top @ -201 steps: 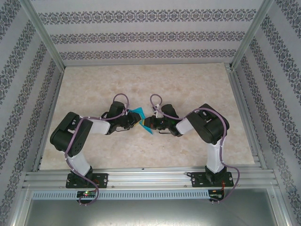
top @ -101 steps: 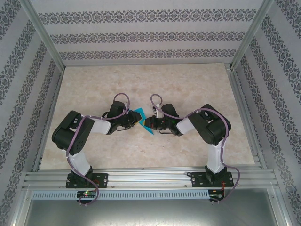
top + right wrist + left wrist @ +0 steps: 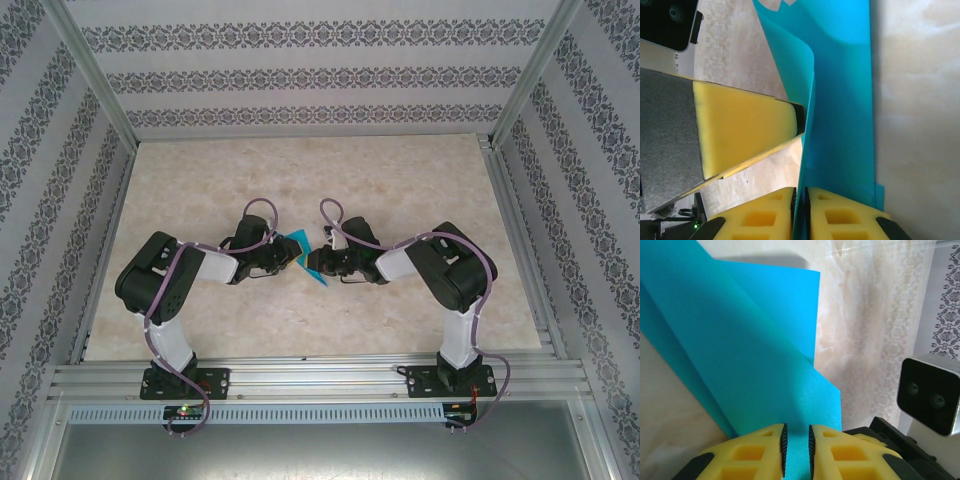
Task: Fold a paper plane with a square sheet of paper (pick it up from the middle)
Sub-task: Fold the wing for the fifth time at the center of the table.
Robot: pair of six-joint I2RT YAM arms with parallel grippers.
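I judge we are mid-fold: the teal sheet of paper rests on the bench between the two arms near the middle of the workspace, already doubled along at least one crease. In the left wrist view its layers fan up and away from me, one flap standing behind another.

The left fingers are drawn close with only a thin slot between the pads. The paper shows through that slot from beyond the tips, so I read this as fingers against the sheet, not a pinch on its edge.

The right fingers stand just as narrow, one on each side of the folded edge. Whether they are pressing it or merely flanking it I cannot tell. One left finger shows in the right wrist view, lying just beside the same fold.

The next move, as I see it, calls for one side to hold firm while the other takes a fresh hold further along the crease. The risk is the flap sagging or slipping if both loosen together.
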